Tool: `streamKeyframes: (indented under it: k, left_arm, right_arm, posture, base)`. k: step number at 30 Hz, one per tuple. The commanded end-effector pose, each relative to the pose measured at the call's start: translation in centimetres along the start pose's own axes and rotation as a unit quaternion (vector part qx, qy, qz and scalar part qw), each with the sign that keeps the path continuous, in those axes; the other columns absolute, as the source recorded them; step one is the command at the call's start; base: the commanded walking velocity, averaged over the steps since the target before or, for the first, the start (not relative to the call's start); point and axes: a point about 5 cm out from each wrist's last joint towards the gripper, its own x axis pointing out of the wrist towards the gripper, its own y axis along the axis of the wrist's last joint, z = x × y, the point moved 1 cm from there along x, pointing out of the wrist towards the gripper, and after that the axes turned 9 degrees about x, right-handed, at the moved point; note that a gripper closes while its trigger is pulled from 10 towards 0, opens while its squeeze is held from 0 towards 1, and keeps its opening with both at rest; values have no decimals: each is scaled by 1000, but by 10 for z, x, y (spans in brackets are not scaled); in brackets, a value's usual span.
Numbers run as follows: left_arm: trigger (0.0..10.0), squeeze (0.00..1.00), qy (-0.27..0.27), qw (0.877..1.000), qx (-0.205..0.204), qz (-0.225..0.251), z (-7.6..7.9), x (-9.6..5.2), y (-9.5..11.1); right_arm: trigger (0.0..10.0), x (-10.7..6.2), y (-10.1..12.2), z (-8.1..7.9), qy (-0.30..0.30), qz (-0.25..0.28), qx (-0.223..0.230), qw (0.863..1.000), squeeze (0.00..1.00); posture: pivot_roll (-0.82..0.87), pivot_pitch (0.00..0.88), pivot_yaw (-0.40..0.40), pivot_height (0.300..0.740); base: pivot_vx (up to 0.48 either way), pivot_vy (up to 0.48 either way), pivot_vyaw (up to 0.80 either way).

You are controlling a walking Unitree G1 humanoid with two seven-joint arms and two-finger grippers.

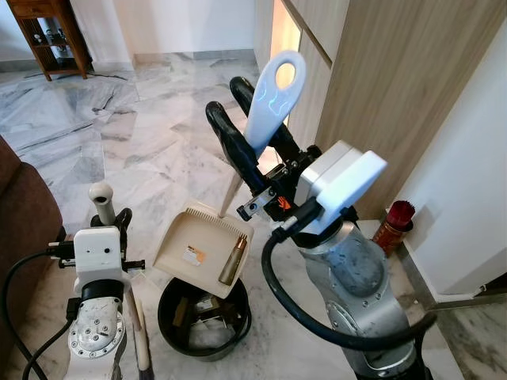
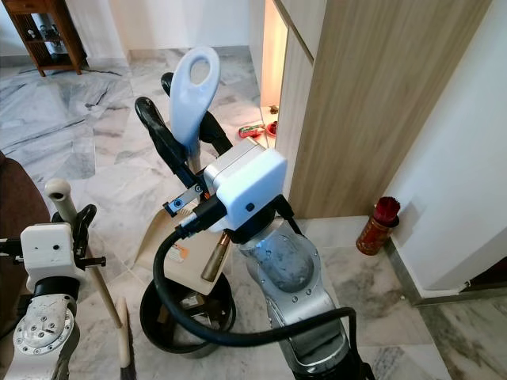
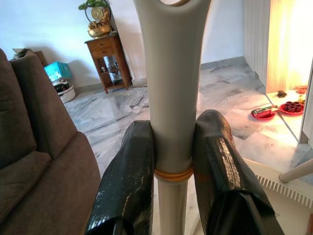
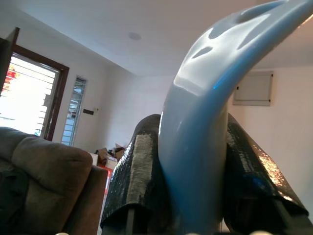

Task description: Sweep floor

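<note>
The cream dustpan [image 1: 202,247] is held tilted over a black bin [image 1: 203,318] at lower centre, its pale blue handle [image 1: 273,93] clamped in the right gripper [image 1: 238,119]. The left gripper [image 3: 176,161] is closed on a broom handle [image 3: 172,98]. Grey-veined marble floor [image 1: 150,134] stretches to a wooden cabinet [image 1: 49,32] at upper left.

Right tool [image 1: 245,134] around dustpan handle [image 1: 273,91] (dustpan [image 1: 202,247] over bin [image 1: 204,317])
</note>
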Motion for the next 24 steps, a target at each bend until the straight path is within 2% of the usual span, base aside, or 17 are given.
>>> streamKeyframes:
  k: [1,6,24]
  left_arm:
    - [10000,0,5,1000,4,22,-3,3,6]
    - [10000,0,5,1000,4,24,-2,5,6]
    - [10000,0,3,1000,3,27,0,7,5]
  right_arm:
    - [10000,1,19,-8,21,41,-5,999,0]
    - [10000,1,22,-14,38,42,-10,998,0]
    - [10000,2,24,-11,35,37,-23,998,0]
  posture:
    - [-2,90,20,740]
    - [-2,87,20,740]
    - [-6,82,13,740]
  base:
    - [0,0,0]
    - [0,0,0]
    - [0,0,0]
